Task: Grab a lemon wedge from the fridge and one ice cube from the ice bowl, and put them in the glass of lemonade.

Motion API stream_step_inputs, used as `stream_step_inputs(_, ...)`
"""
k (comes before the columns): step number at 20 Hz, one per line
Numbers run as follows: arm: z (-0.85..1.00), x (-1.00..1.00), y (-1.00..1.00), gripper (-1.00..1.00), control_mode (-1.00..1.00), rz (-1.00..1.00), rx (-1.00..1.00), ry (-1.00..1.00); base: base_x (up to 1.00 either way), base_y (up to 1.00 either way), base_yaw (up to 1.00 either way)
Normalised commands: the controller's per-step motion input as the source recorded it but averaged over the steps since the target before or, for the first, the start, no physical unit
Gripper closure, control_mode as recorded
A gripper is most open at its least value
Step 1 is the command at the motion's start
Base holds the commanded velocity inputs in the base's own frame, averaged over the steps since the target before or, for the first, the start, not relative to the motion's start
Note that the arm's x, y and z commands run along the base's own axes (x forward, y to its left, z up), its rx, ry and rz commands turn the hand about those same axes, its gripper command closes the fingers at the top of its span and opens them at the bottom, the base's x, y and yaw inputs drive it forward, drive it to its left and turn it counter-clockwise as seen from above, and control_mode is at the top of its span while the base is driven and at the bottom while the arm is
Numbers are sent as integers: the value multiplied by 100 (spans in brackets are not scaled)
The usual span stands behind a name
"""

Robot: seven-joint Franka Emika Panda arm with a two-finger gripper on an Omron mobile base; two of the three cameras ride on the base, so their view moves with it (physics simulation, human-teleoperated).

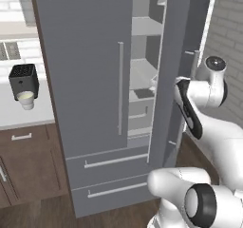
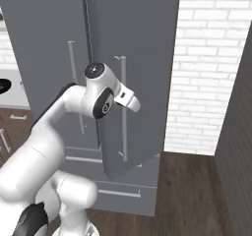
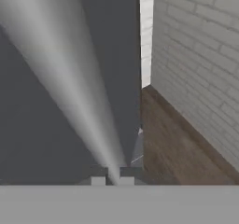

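I had the jaws drawn narrow. In the hand view the two pale finger tips (image 3: 126, 181) stood close together, with the pale bar of the door handle (image 3: 70, 78) running down between them, so the jaws looked closed on that handle. It belonged to the right door (image 2: 142, 48) of the fridge (image 1: 85, 80), and that door stood swung partway out.

Just beyond the door's edge I saw a white brick wall (image 3: 196, 55) and a strip of wooden floor (image 3: 172, 139). In the right base view the arm reached across the front of the open door. The door itself blocked that camera's line into the fridge.

From the left base view I could look past the shut left door and its long handle (image 1: 120, 87) into the gap. Grey shelves (image 1: 144, 27) showed there, but I could not pick out the lemon wedge among them. Two drawers (image 1: 114, 160) with horizontal bars sat below the doors.

The glass of lemonade (image 1: 26, 99) stood well apart from the jaws, on the far side of the fridge. It sat near the front edge of the tabletop (image 1: 19, 117), directly in front of a black boxy appliance (image 1: 23, 77). Brown cabinets (image 1: 28, 160) lay under that tabletop.
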Motion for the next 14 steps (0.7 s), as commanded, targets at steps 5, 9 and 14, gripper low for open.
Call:
stream_step_inputs(5,28,-100,-89,100,-100,-11,9,3,0,0,0)
stream_step_inputs(9,94,-91,-16,100,-100,0,3,0,0,0,0)
stream_step_inputs(14,97,-82,0,100,-100,3,0,0,0,0,0)
